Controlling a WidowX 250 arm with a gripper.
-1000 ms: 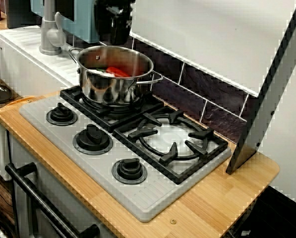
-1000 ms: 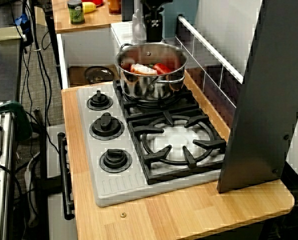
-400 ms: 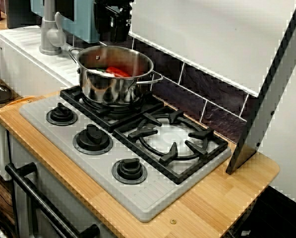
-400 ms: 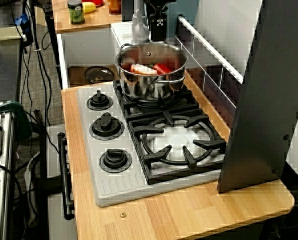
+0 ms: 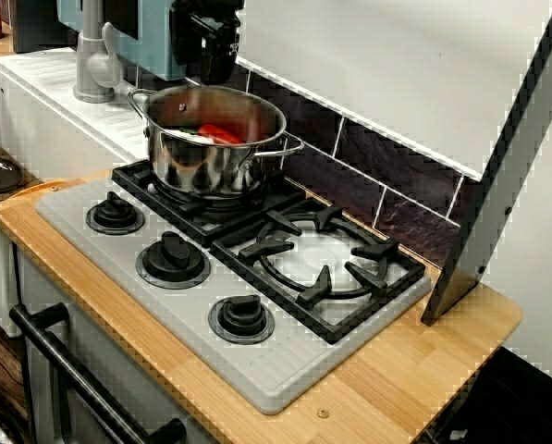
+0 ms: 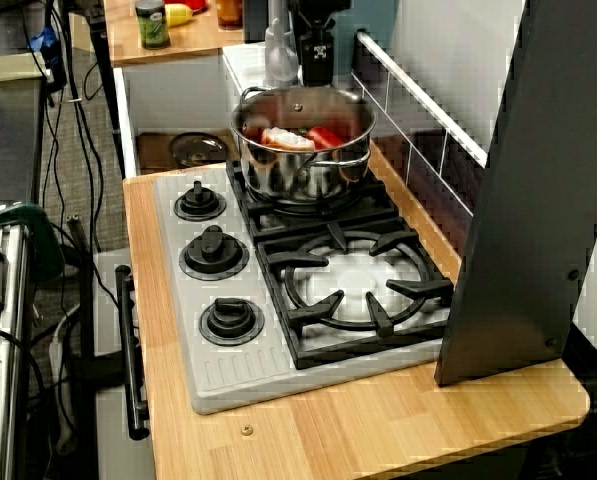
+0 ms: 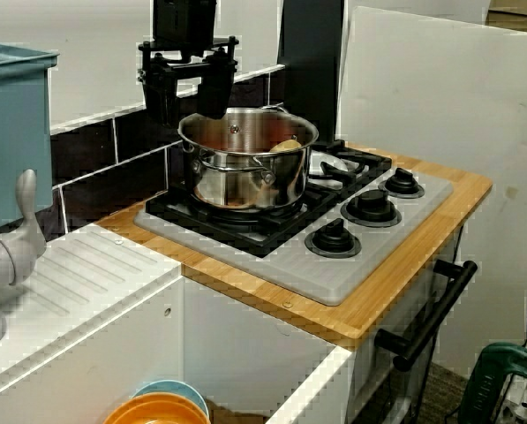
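Open, empty gripper (image 7: 188,110) hanging over the steel pot (image 7: 245,163) on the stove.

View from the sink side: both fingers (image 7: 160,93) are spread wide with nothing between them; they hang above the pot's rim on the tiled-wall side, clear of it. The pot stands on the burner grate (image 7: 245,216) nearest the white counter (image 7: 86,283), and a pale item shows inside. View from the knob side: the gripper (image 5: 206,65) appears as a dark block behind the pot (image 5: 215,139); the finger spacing cannot be read here. A red piece (image 5: 222,134) lies in the pot. The second burner (image 5: 317,259) is bare. View along the stove: the gripper (image 6: 318,65) sits beyond the pot (image 6: 303,145), which holds the red piece (image 6: 325,136) beside a white piece (image 6: 283,139). Three knobs (image 6: 213,250) line the front.
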